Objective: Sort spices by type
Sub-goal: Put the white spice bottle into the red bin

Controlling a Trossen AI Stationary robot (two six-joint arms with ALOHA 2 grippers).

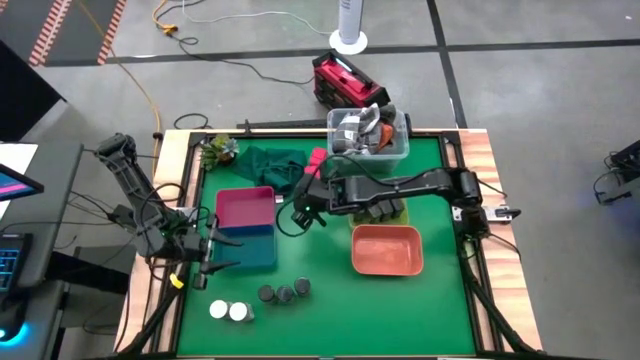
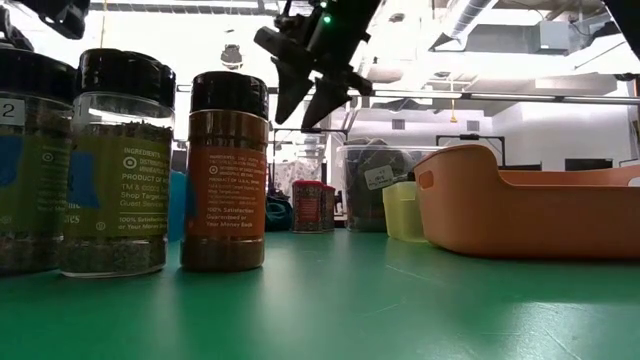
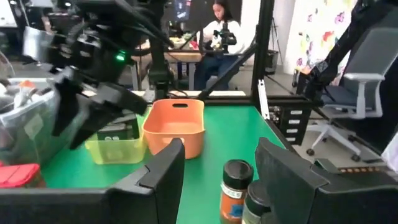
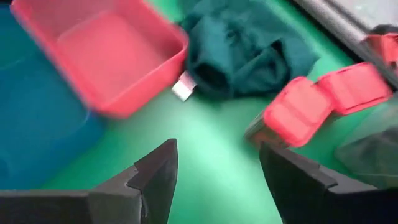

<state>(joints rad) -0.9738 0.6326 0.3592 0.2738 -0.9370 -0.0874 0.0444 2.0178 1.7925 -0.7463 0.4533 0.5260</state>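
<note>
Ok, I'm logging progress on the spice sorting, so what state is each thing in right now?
Right claw: open, empty, above the mat near the pink cubes.
Left claw: part open, empty, by the blue tray.
Pink tray: empty.
Orange tray: empty.
Dark-lidded jars: upright, unsorted.
White-topped jars: upright, unsorted.
Clear tub: full of clutter.

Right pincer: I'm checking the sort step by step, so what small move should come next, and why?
Probably ease the right pincer forward and down onto the pink cubes. Its fingers are open with nothing between them, it hangs above the mat, and the cubes lie just ahead beside the green cloth, outside every tray.
</note>
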